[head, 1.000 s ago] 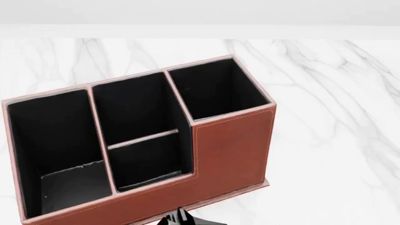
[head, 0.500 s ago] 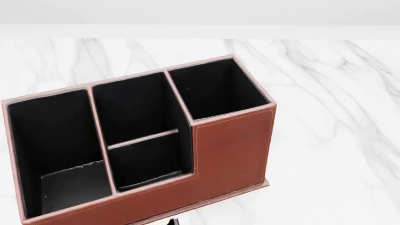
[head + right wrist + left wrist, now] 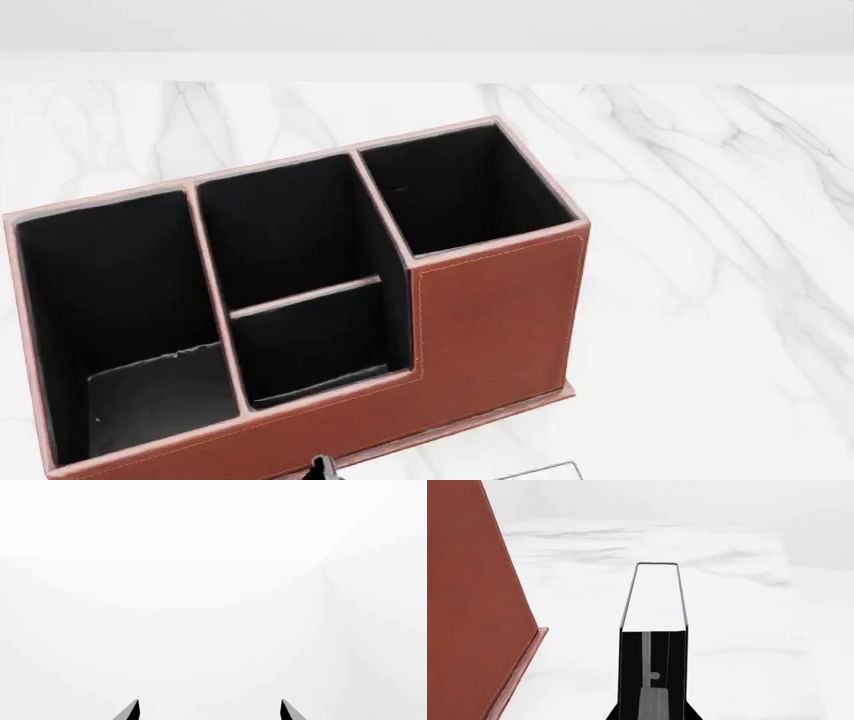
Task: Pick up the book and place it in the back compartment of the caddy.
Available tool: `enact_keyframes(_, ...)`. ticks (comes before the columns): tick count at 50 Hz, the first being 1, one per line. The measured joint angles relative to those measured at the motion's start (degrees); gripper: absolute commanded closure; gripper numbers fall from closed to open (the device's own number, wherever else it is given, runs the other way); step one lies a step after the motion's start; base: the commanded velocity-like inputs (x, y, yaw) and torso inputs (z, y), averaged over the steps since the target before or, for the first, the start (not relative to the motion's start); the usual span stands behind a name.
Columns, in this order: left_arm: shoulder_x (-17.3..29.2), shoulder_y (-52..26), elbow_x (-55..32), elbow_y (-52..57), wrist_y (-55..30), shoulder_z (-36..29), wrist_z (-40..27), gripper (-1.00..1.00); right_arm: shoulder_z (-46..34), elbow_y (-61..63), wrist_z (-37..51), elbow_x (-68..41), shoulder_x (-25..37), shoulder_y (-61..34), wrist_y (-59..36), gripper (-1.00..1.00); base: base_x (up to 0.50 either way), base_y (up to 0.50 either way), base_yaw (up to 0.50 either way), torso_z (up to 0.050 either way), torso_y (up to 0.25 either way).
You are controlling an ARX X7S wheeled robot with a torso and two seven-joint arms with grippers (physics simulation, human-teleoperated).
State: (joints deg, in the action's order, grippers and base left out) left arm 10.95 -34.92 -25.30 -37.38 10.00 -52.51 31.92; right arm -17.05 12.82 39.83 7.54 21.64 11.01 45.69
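The book (image 3: 654, 597) is only partly readable from here. In the left wrist view it sits dead centre as a white page block framed by thin black covers. Below it is a black face with a grey strip and a small round mark, and I cannot tell where the book ends and the left gripper (image 3: 652, 712) begins. No fingertips show clearly, so I cannot say whether that gripper is clamped on the book, merely against it, or apart from it.

In the head view the book is cut off by the lower edge. Only a pale sliver with a thin dark outline (image 3: 538, 471) shows there, near the caddy (image 3: 494, 320) on its low-wall side, outside every cell. A small black piece (image 3: 322, 466) also pokes up at that edge, just below the caddy's wall. I take it for part of the left arm, but too little shows to be sure.

The back compartment (image 3: 320, 345), between the thin crossbar (image 3: 304, 295) and the far wall, shows only its black lining. The long cell at the head view's left has a greyish patch (image 3: 154, 385) low down that I cannot identify.

The right gripper (image 3: 210, 711) shows only two dark fingertips (image 3: 133, 711), spread well apart with nothing between them, against plain white. The caddy stands on the marble table (image 3: 694, 200), and its red-brown wall fills one side of the left wrist view.
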Motion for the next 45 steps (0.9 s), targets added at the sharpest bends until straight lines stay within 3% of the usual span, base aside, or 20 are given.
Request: enact_keyframes(45, 19.92, -2.18, -4.5, 39.4, -21.15, 3.39, -14.34, 1.0, -1.41, -1.64, 0.35, 0.72, -0.13, -1.1, -0.12, -1.0, 0.0, 0.0, 0.0, 0.0, 0.001)
